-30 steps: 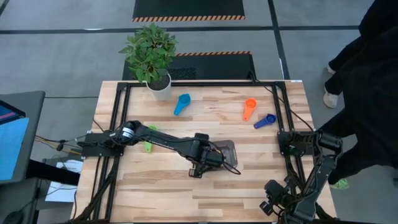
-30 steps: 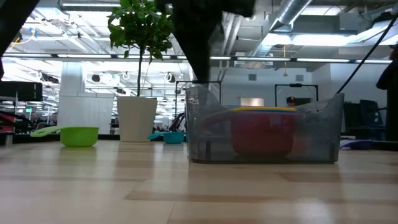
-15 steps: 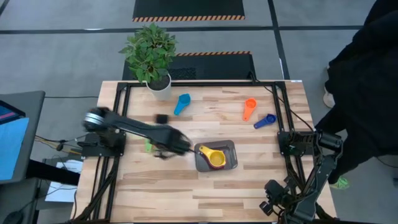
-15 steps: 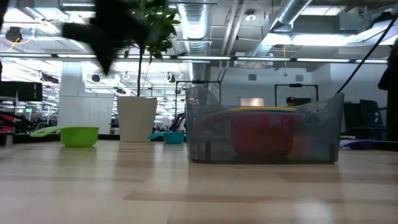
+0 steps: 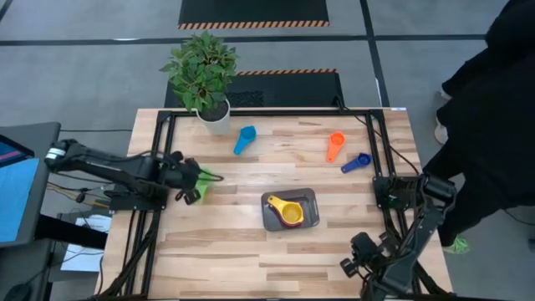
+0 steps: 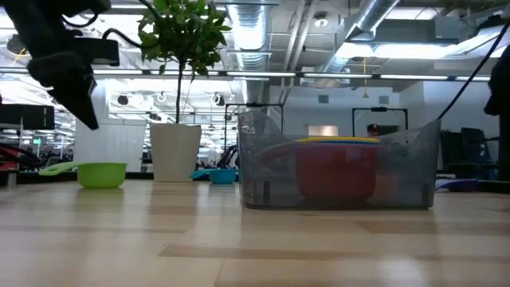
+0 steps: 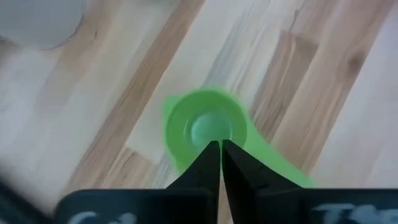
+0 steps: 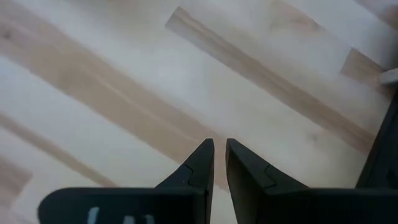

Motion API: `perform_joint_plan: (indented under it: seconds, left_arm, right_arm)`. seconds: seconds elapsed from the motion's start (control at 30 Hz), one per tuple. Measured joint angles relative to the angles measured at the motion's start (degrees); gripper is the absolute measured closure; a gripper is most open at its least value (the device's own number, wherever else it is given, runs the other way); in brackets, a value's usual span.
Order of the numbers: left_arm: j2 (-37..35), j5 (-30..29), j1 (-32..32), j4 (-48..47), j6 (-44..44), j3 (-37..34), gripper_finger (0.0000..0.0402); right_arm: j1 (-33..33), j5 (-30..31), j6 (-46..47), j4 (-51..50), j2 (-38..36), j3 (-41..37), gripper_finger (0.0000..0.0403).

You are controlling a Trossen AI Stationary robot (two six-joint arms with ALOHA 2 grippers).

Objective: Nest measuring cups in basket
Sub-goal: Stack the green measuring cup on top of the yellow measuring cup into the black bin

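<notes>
The left arm has pulled away from the basket point(image 5: 290, 209) at frame centre to the left side of the high view. Its gripper point(image 5: 191, 177) now sits over the green cup point(image 5: 201, 186), fingers nearly together. The basket, covered a second ago, now shows the yellow cup point(image 5: 288, 212) nested in the red cup point(image 5: 294, 222).
</notes>
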Motion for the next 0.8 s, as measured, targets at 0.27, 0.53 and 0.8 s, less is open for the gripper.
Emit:
perform_joint_plan:
  seconds: [0.27, 0.53, 0.8]
  left_arm:
    - [2.0, 0.7, 7.0, 1.0, -2.4, -0.5, 0.0279]
    - [10.9, 5.4, 15.7, 3.0, -5.5, -0.5, 0.0219]
    - [19.4, 10.4, 23.2, 7.1, 2.6, -0.5, 0.0223]
  right_arm:
    - [-3.5, 0.0, -9.9, 0.3, 0.0, 0.0, 0.0338]
    - [-4.1, 2.0, -10.5, -1.2, 0.0, 0.0, 0.0338]
    - [-3.4, 3.1, -10.7, -2.1, 0.0, 0.0, 0.0338]
